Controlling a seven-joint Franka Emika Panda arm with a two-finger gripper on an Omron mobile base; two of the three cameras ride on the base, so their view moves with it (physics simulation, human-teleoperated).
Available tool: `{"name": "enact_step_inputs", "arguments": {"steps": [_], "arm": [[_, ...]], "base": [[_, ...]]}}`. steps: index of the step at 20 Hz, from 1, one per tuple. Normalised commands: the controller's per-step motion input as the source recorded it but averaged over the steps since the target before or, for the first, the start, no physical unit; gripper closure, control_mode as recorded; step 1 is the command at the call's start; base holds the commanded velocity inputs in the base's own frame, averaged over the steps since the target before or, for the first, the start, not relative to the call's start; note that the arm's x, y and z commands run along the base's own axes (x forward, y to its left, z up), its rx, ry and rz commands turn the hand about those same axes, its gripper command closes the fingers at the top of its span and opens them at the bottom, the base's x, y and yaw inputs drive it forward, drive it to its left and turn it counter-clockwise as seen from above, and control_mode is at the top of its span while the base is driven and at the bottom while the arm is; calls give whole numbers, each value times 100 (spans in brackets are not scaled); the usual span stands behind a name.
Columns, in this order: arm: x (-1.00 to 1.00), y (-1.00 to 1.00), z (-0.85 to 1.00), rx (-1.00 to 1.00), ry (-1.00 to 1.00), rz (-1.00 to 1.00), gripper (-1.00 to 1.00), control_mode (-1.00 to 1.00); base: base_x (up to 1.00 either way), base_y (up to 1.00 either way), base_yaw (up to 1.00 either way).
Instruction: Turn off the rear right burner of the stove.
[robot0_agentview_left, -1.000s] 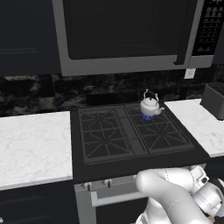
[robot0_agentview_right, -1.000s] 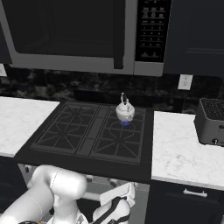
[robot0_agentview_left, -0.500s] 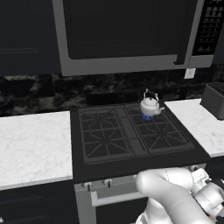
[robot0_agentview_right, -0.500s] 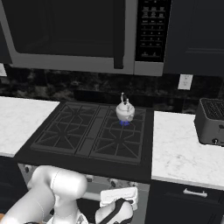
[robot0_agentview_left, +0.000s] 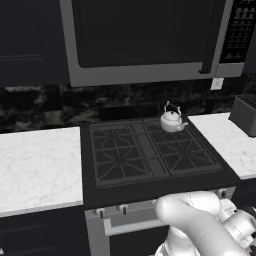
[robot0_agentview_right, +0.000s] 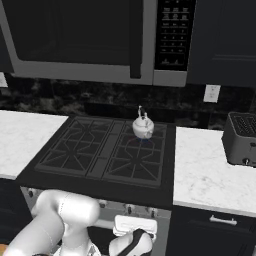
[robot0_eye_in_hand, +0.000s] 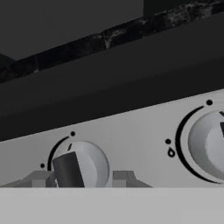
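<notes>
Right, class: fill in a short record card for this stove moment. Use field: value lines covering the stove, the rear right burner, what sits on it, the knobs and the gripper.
stove: black, four burners, between white marble counters
rear right burner: under the kettle, blue glow at its base now gone
kettle: small, silver-white, upright
knobs: one between the gripper's fingers, another beside it
gripper: at the steel front panel, fingers either side of the knob, contact unclear
toaster: on the right counter
</notes>
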Motion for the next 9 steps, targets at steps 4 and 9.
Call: {"name": "enact_step_inputs", "arguments": {"steps": [4,9], "arm": [[-3,0,0,0,1,0,100,-100],[0,0,0,0,0,0,100,-100]], "base": [[0,0,0],[0,0,0]]}}
